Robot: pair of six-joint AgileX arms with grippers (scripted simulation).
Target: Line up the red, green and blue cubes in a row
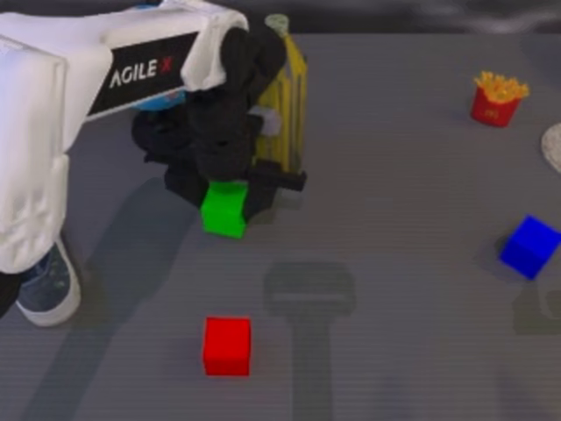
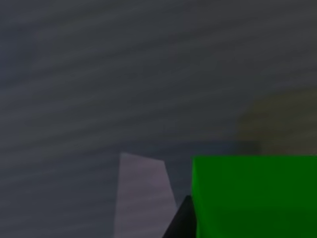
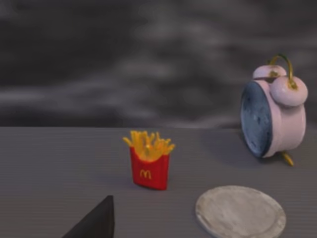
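Green cube (image 1: 224,210): matte, plain, sharp-edged; upper left of centre in the top view, slightly skewed to the counter (image 1: 394,175) edges, gripped between the black fingers of the left tool (image 1: 230,195). Red cube (image 1: 227,346): lower centre-left, set square. Blue cube (image 1: 529,246): right edge, turned diagonally. Right tool: state not shown.

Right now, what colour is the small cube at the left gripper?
Bright green. The small matte cube sits at the left gripper; top view shows it best.
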